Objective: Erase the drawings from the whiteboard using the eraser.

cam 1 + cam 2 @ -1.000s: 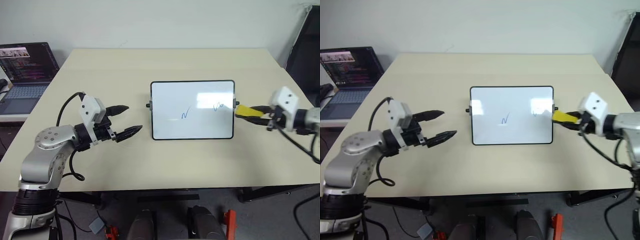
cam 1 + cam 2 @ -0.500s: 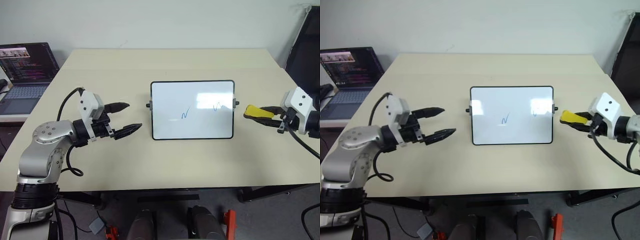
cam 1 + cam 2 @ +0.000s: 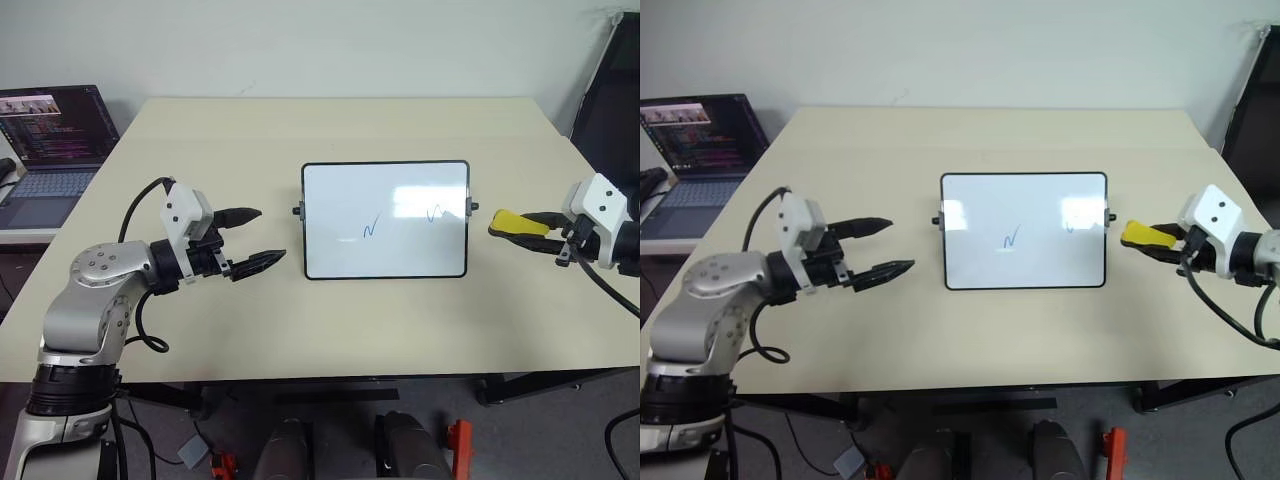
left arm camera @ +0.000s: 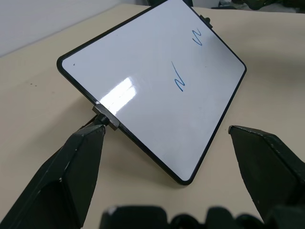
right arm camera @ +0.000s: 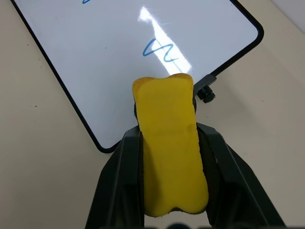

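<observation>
At desk centre: whiteboard (image 3: 385,219), rectangular, glossy white panel with window glare, rounded black frame, a small black knob on each short side; standing tilted on the desk (image 3: 330,320), a matte, pale beige top. Drawings (image 3: 371,228): two thin blue marker squiggles visible, one near the panel's middle, one toward its right edge. Eraser (image 3: 516,223): bright yellow block, soft-looking, slightly waisted in outline; held just beside the board's right knob, clear of the panel. Right claw (image 3: 524,226): black fingers closed on the eraser's long sides. Left claw (image 3: 257,240): two tapered black fingers spread wide, holding nothing, near the board's left edge, apart from it. Laptop (image 3: 50,150): screen lit, on a separate surface at far left.
</observation>
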